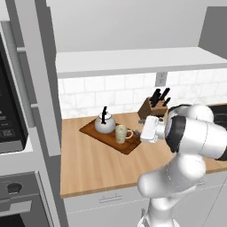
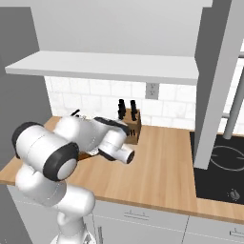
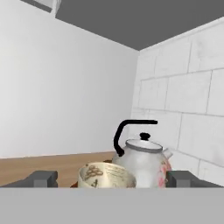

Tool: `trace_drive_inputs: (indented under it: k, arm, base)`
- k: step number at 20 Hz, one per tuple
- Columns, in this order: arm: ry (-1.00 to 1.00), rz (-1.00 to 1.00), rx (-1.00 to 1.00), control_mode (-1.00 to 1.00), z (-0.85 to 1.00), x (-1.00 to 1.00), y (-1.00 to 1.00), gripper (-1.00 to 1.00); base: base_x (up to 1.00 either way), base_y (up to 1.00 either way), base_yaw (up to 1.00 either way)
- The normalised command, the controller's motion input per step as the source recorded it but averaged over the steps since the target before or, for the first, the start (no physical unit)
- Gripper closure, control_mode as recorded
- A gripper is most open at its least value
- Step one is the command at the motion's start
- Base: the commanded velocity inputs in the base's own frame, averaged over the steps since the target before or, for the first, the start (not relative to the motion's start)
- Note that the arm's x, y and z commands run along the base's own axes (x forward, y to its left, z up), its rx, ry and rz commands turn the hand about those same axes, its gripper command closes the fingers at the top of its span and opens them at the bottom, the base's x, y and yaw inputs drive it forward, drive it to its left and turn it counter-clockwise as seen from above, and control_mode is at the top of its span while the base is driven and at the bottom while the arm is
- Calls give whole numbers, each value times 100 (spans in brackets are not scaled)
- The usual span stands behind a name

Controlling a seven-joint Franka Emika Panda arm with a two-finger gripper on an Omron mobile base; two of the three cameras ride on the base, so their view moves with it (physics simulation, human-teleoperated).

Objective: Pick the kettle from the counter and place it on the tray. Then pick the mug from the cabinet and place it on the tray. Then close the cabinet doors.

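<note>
So I'm looking at the kettle [image 1: 104, 124] and the mug [image 1: 120, 133] both sitting on the tray [image 1: 133, 145], which is lying on the counter [image 1: 97, 168] up near the tiled wall. The kettle is taking the back-left end of the tray and the mug is standing just beside it, toward me, handle pointing my way. That's two of the three jobs looking done, as far as I can judge.

My gripper [image 3: 112, 178] is hanging level just off the mug's side of the tray, fingers spread wide with nothing between them. In the hand view the mug's rim [image 3: 107, 173] is sitting right in front of the gap and the kettle [image 3: 142, 159] is rising behind it. I'm not touching either one.

So I'm reckoning the step in hand is the cabinet doors. One grey panel [image 1: 42, 75] is standing edge-on at the left of the left base view, and another [image 2: 217, 81] at the right of the right base view, both swung out from the cabinet [image 1: 137, 60] overhead.

Next move, I'm thinking: back away from the mug without clipping it, lift up to door height, then push each panel shut. The bar handles are easy to make out from here.
</note>
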Motion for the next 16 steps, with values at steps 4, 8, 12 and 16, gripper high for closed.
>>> trace_drive_inputs:
  k: [4, 8, 12, 16]
  arm:
    - [1, -21, -8, -100, 86, -40, 0, -100]
    - [11, -17, -13, -100, 74, -37, 9, -100]
    - [9, -12, -10, -100, 69, -50, 5, -100]
    - [5, -11, -9, -100, 66, -67, 0, -100]
  base:
    - [0, 0, 0]
    - [0, 0, 0]
    - [0, 0, 0]
    - [0, 0, 0]
